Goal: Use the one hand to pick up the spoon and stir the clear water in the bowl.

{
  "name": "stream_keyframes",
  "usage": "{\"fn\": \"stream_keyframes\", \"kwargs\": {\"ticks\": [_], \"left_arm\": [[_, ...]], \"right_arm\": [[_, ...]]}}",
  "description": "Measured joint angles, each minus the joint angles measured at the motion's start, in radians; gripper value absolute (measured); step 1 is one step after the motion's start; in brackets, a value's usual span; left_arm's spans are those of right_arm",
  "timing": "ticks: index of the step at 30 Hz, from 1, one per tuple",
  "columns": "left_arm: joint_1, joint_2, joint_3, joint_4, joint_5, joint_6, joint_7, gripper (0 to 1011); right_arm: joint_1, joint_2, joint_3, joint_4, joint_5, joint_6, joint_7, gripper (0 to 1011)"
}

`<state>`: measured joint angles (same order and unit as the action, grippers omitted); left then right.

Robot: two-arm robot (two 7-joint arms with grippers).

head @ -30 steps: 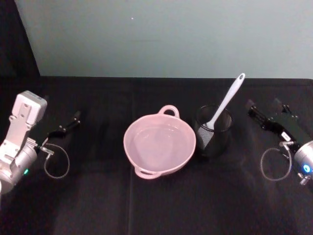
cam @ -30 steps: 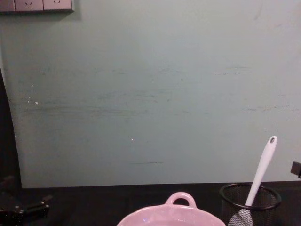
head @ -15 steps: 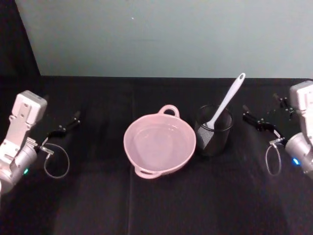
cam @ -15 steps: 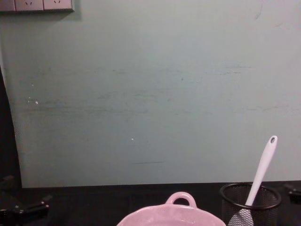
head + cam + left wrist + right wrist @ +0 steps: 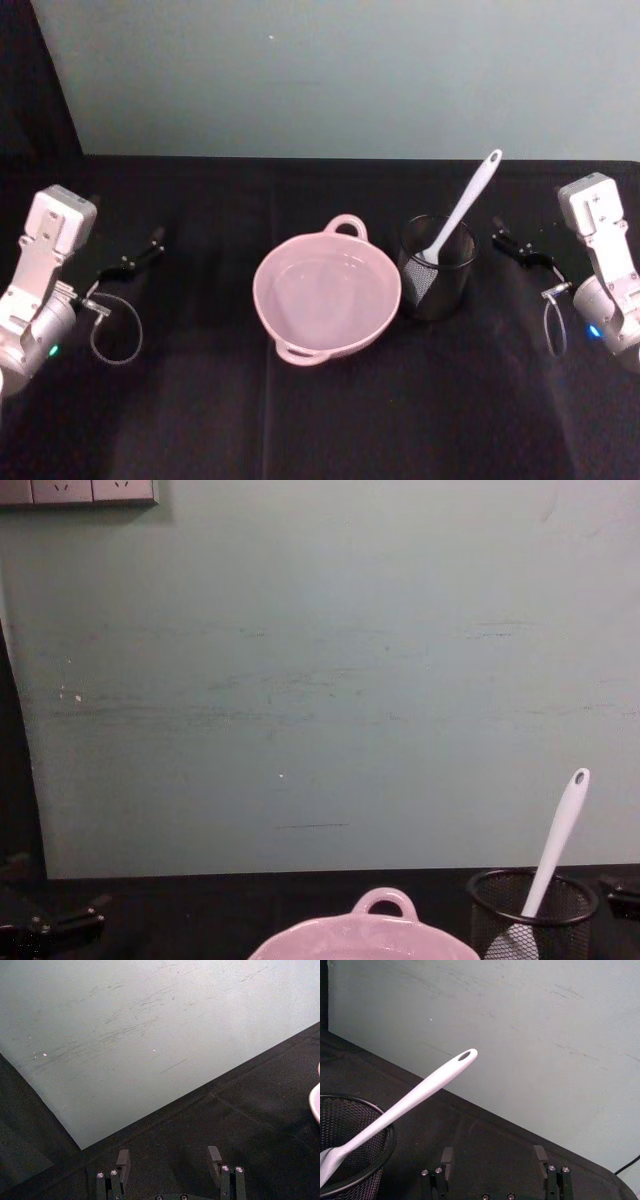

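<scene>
A white spoon [image 5: 462,209] stands in a black wire-mesh cup [image 5: 436,268] on a black table [image 5: 320,420]. Its blade is down inside the cup, and its long handle leans up and away, toward the right hand's side and the pale wall behind. The hole at the handle end is the highest point.

The right hand [image 5: 521,249] hovers low over the table just beside the cup, on the side toward which the handle leans. Its fingers are spread apart and hold nothing. In the right wrist view, the handle [image 5: 427,1085] crosses ahead of the two open fingertips and above them, with the cup rim off to one side.

The left hand [image 5: 135,259] sits far across the table, beyond the pink bowl [image 5: 327,297], fingers also spread and empty. The right hand is much the nearer to the spoon.

The bowl rests directly beside the cup, on the cup's far side from the right hand. A thin layer of clear water seems to lie in it.

Judging from this, the next move is a short reach up and inward to close on the slanted handle.
</scene>
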<state>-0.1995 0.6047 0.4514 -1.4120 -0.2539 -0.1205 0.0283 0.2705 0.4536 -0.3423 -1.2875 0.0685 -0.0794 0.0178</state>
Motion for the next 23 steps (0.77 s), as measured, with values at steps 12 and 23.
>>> {"fn": "stream_keyframes", "kwargs": {"ticks": [12,23], "left_arm": [[0.0,0.0,0.0,0.0,0.0,0.0,0.0,1011],[0.0,0.0,0.0,0.0,0.0,0.0,0.0,1011]], "right_arm": [[0.001,0.001,-0.001,0.0,0.002,0.0,0.001,1003],[0.001,0.001,-0.002,0.001,0.003,0.0,0.002,1003]]}}
